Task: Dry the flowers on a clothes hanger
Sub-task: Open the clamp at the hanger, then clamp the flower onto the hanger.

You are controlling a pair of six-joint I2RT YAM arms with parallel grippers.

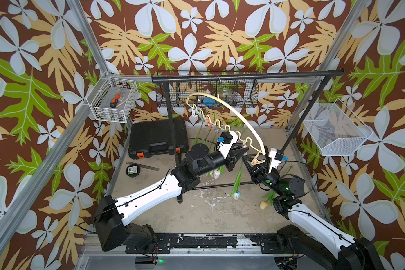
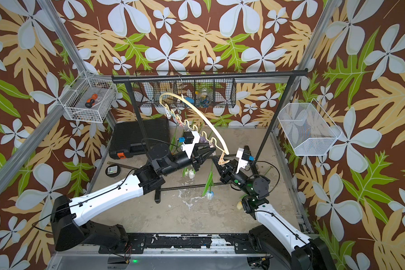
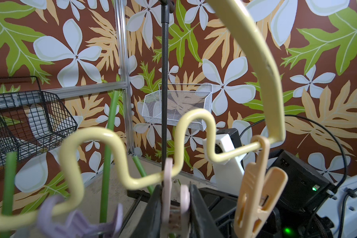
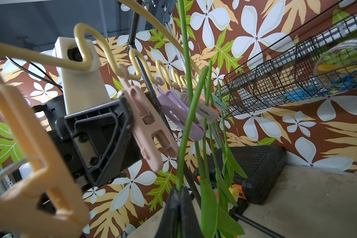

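Observation:
The cream clothes hanger (image 1: pixel 243 117) hangs by its hook from the black rack, its wavy bar (image 3: pixel 103 136) carrying pastel clothespins. My left gripper (image 3: pixel 174 197) is shut on the handle ends of a pale pink clothespin (image 4: pixel 146 127). A green flower stem (image 4: pixel 186 127) is pinched in my shut right gripper (image 4: pixel 178 191). It rises close beside the pink pin, and its white tulip head (image 1: pixel 236 195) hangs below. An orange clothespin (image 3: pixel 254 185) hangs at the bar's near end. Other flowers (image 1: pixel 214 173) hang from pins further along, and one cream head (image 1: pixel 263 205) lies on the floor.
The black garment rack (image 1: pixel 243 76) stands across the middle, with its post (image 1: pixel 173 131) just left of my left wrist. A black tool case (image 1: pixel 158 138) lies at the back left. A white wire basket (image 1: pixel 112 100), a black mesh basket (image 1: pixel 206 93) and a white bin (image 1: pixel 334 131) hang on the walls.

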